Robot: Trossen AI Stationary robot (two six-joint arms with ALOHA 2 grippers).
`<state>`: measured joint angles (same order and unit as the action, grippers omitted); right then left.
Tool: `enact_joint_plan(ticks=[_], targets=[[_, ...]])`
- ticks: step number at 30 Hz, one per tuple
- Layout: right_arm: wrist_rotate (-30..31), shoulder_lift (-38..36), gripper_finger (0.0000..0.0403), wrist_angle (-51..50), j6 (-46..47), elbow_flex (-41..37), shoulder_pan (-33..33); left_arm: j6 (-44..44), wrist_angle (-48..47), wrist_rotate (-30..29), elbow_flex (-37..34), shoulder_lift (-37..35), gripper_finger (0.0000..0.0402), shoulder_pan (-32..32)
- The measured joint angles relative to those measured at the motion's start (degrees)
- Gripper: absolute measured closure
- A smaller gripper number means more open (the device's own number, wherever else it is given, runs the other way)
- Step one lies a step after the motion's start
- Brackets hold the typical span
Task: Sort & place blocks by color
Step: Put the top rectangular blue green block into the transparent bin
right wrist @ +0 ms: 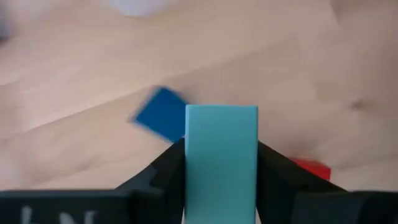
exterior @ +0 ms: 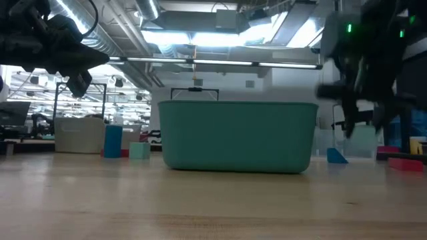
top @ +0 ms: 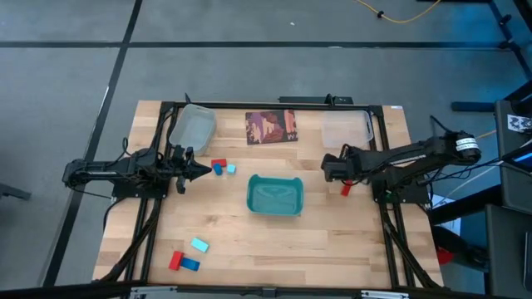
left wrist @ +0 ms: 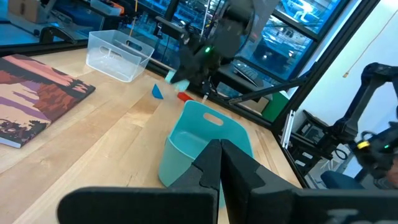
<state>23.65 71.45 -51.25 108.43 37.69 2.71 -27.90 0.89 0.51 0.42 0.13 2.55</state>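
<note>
Right gripper [right wrist: 221, 163]: clamped on a cyan block [right wrist: 221, 158], right of the teal tray [top: 275, 197].
Below it: blue block [right wrist: 159, 113], red block [right wrist: 312, 168] on the table [top: 224, 241].
Left gripper [left wrist: 220, 163]: fingers together, left of the tray.

Light cyan block [right wrist: 221, 158] is showing between dark fingers [right wrist: 163, 177]; dark blue block [right wrist: 159, 114] and red block [right wrist: 313, 168] are lying on pale wood-grain worktop [right wrist: 249, 50]; tray [top: 275, 197] is showing teal; card [top: 271, 127] is showing a brownish-red print.
</note>
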Motion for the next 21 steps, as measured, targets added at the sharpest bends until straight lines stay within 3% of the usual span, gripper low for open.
enact_joint_plan(ticks=[5,10,13,17,21], targets=[[4.52,-5.51,0.0263,-8.90,-12.38,6.32,0.73,0.00,0.00,0.00,0.01,-0.01,0.0401,0.00],[4.32,-11.78,0.0263,-4.37,-32.25,8.10,-0.32,0.00,0.00,0.00,-0.01,0.01,0.0401,0.00],[-0.47,-15.07,0.0263,4.18,-45.80,6.46,-1.82,0.00,0.00,0.00,-0.01,0.01,0.0401,-0.02],[-12.15,-16.97,0.0263,20.25,-60.84,2.59,-4.23,0.00,0.00,0.00,0.00,0.00,0.0401,-0.02],[-23.87,-15.75,0.0263,42.86,-66.29,-4.29,-5.58,0.00,-0.01,0.00,0.00,0.01,0.0401,-0.02]])
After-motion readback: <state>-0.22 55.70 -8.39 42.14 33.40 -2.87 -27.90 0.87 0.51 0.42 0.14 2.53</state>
